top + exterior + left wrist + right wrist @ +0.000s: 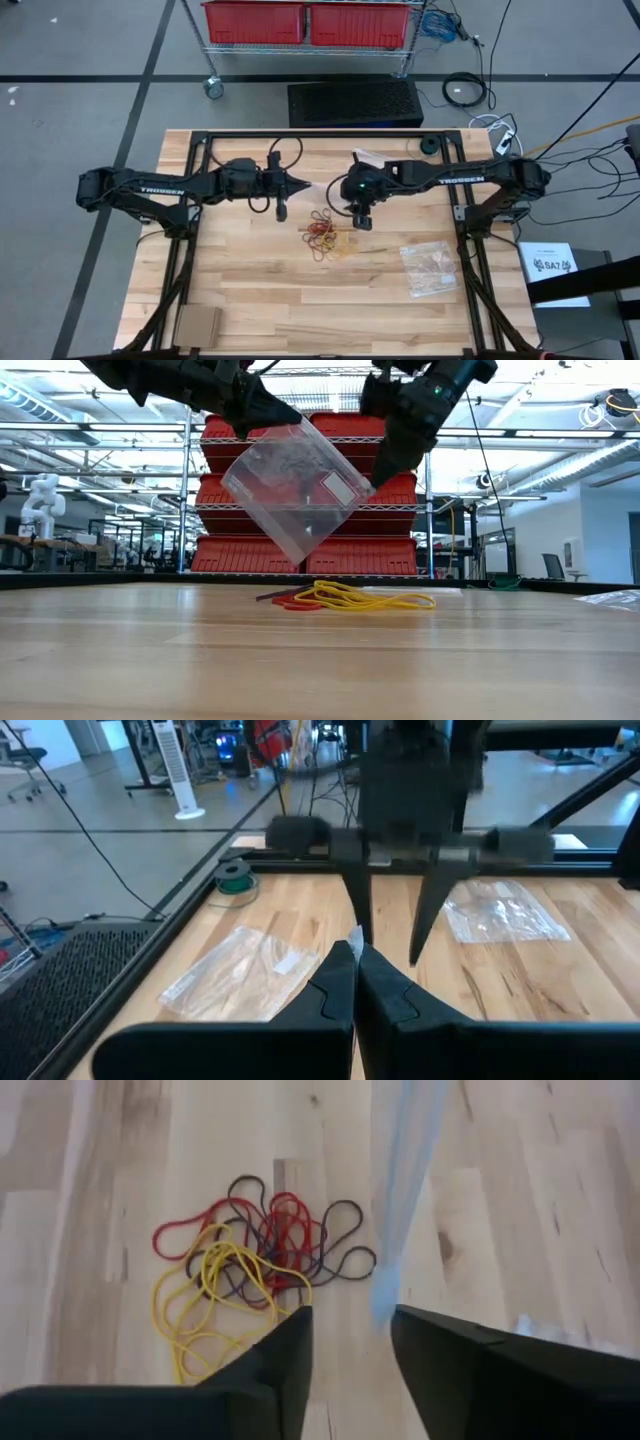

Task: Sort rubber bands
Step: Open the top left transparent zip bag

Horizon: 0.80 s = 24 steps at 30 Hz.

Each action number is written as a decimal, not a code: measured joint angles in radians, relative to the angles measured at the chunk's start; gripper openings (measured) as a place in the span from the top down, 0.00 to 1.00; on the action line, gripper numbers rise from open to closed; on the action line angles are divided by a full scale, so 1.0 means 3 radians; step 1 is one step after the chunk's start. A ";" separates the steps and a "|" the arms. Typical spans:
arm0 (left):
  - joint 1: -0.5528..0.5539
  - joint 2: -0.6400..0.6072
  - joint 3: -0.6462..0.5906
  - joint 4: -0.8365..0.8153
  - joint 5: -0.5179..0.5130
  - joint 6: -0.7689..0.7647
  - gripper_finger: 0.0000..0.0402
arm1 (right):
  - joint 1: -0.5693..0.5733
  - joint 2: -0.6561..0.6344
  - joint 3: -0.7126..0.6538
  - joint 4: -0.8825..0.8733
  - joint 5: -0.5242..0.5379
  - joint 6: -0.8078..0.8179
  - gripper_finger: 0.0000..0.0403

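The rubber bands (325,236) lie in a loose tangle of red, yellow and dark loops on the wooden table's middle (345,597) (250,1265). Above them hangs a clear plastic bag (295,485) (322,190) with a white label. My left gripper (303,183) (285,415) (355,970) is shut on the bag's top. My right gripper (362,218) (378,472) (350,1340) points down at the bag's right side, open. The bag's edge (405,1190) runs down into the gap between its fingers. My left gripper pinches the bag's upper edge (355,936) between its two fingers, coming level from the table's left. The bag hangs tilted below the fingers, lifted clear of the table. My right gripper stands around the bag's right edge (365,478); whether it touches the bag I cannot tell.
A second clear bag (430,266) lies toward the table's right near side. A third clear bag (365,157) (245,970) lies at the far side. A cardboard piece (197,325) sits at the near left corner. A small spool (235,878) sits by the frame.
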 joint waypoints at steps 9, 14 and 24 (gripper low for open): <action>-0.0005 0.0005 -0.0003 -0.0074 0.0003 -0.0082 1.00 | -0.0007 -0.0513 0.0005 -0.0338 0.0341 -0.0105 0.66; -0.0032 0.0008 -0.0004 -0.0128 0.0006 -0.0091 1.00 | -0.0028 -0.0801 -0.0280 -0.0599 0.0338 -0.0201 0.81; -0.0057 0.0338 -0.0008 0.0210 0.0042 -0.0178 1.00 | 0.0051 -0.1361 -0.1843 0.1872 -0.0045 0.0158 1.00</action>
